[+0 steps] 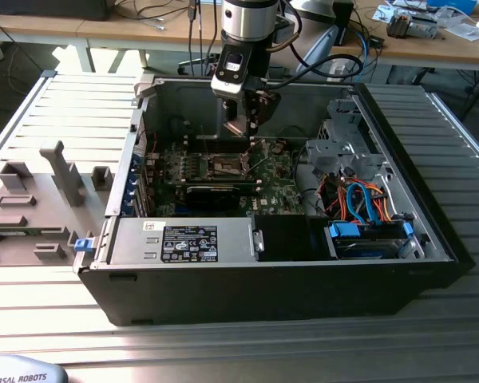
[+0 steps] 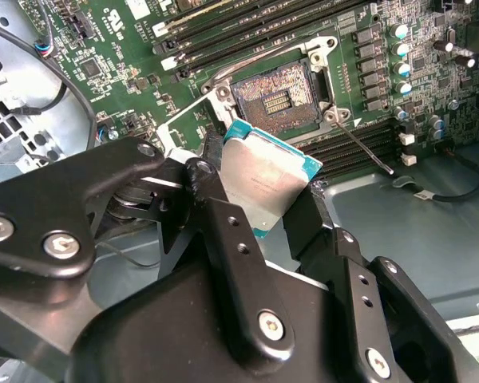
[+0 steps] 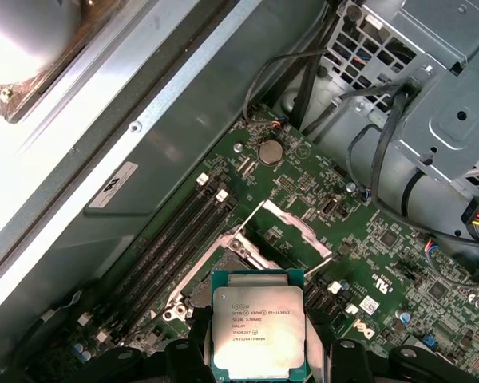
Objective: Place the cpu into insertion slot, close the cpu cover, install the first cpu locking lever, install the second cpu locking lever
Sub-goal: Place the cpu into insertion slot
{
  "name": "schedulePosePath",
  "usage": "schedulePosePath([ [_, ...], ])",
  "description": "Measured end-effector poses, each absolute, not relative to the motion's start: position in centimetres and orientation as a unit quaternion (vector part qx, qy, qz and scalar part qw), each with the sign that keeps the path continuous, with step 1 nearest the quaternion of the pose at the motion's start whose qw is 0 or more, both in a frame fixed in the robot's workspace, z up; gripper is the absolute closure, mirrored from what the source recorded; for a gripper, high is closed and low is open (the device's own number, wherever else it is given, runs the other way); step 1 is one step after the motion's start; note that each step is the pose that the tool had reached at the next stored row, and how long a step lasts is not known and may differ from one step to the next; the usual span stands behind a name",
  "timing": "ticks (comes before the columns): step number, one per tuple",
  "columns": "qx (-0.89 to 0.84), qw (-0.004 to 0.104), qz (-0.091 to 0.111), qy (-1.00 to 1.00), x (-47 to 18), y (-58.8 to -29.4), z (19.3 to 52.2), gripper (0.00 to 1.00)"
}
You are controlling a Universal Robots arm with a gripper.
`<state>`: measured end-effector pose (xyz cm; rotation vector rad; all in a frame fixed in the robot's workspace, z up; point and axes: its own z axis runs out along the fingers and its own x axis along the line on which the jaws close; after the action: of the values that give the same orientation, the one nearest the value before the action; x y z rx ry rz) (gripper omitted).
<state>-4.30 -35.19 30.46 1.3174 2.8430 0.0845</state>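
Second wrist view | gripper jaws pinch tilted chip by opposite edges, above open socket, middle of board | risk: skewed landing could bend socket pins.

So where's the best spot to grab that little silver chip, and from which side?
Probably by two opposite thin edges, coming from its metal-top side, as the hand holds the cpu in the second wrist view. It's a flat thin square: only the edges give purchase, and the underside is left free.
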Motion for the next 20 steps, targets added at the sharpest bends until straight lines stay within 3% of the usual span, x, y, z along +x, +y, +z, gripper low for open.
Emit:
schedulePosePath([
  [20, 0.426, 0.004, 0.027, 0.904, -4.3, -35.19, 30.46, 0.46],
])
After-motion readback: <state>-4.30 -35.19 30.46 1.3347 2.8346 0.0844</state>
